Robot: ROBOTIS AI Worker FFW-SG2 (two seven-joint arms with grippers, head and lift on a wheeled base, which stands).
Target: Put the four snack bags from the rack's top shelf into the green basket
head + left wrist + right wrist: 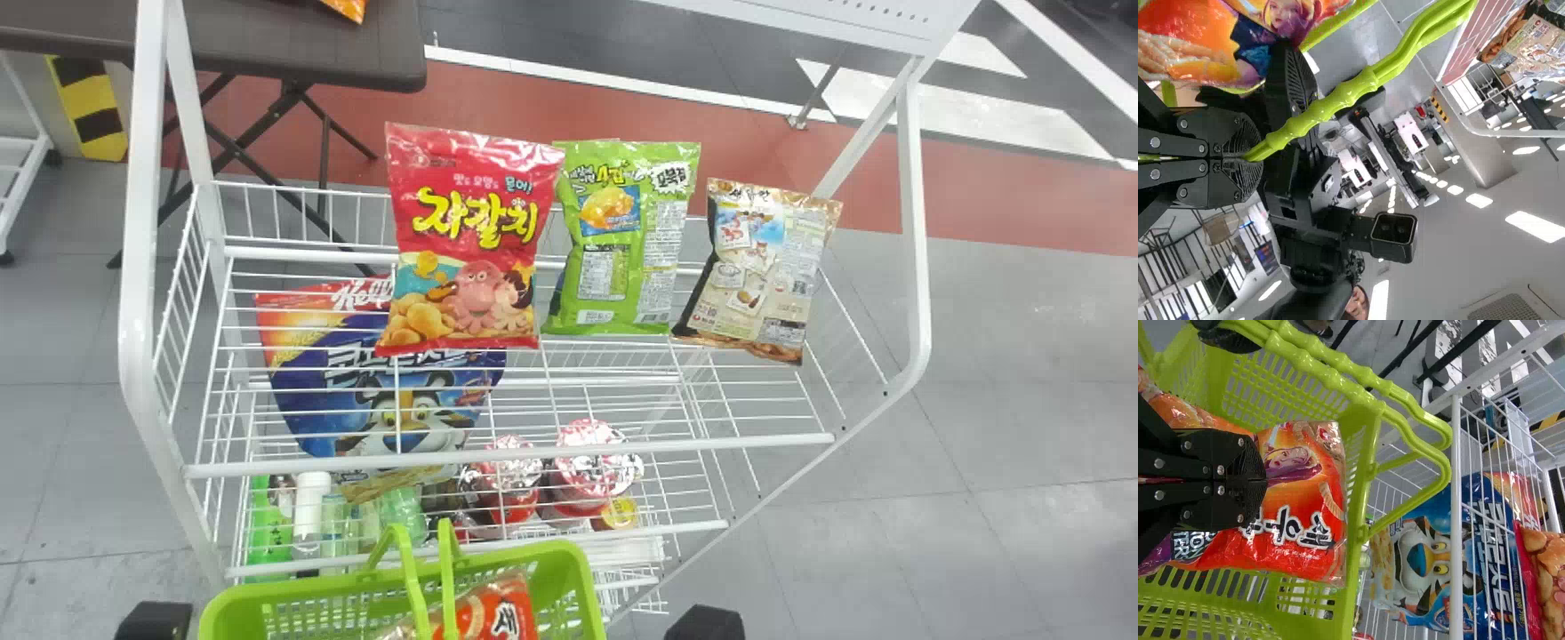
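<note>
So that the green basket (580, 573) won't swing, presumably, the left gripper (1253, 158) has its jaws clamped on the handle (1338, 103). Inside, the right gripper's (1263, 479) jaws pinch an orange snack bag (1295, 553), likely for release.

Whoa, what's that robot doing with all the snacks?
It's packing them. Its left gripper holds the green basket by its handles, and its right gripper has an orange-red snack bag pinched at the basket's opening. Three others are on the rack's top shelf: a red bag with a pink octopus, a green bag and a brown-and-beige bag.
</note>
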